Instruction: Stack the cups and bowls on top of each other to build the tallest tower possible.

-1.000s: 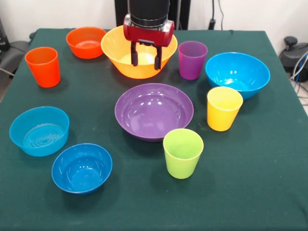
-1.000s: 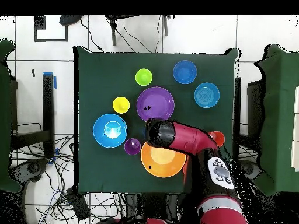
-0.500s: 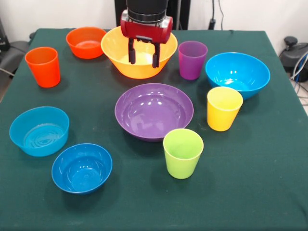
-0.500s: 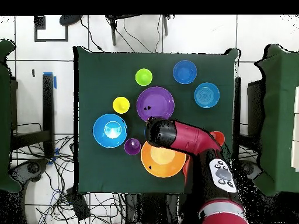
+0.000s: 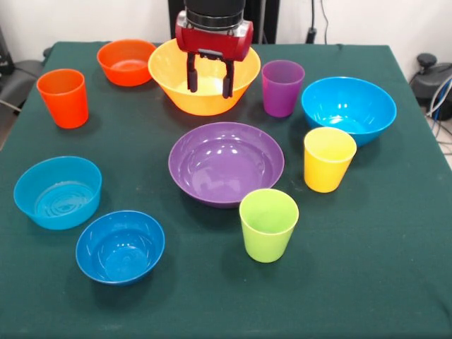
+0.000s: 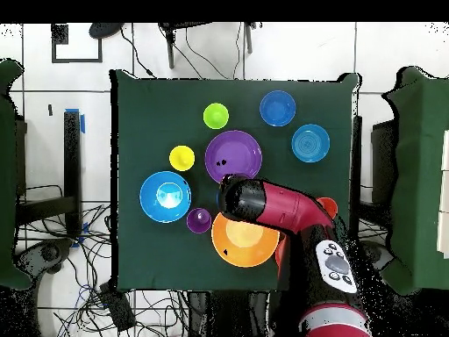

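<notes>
No tower built; all cups and bowls sit apart on the green table (image 5: 395, 282). Orange-yellow bowl (image 5: 176, 78) at the far middle, gripper (image 5: 209, 79) hanging in front of it, fingers spread wide, holding nothing. Small orange bowl (image 5: 126, 62) beside it, orange cup (image 5: 63, 97) toward the left edge. Purple cup (image 5: 282, 87) on the bowl's other side, then big blue bowl (image 5: 349, 109). Purple bowl (image 5: 226, 162) in the centre, yellow cup (image 5: 328, 159) and lime green cup (image 5: 268, 224) near it. Light blue bowl (image 5: 58, 192) and dark blue bowl (image 5: 120, 246) at near left. Overhead view: red arm (image 6: 294, 211) covers part of the orange-yellow bowl
</notes>
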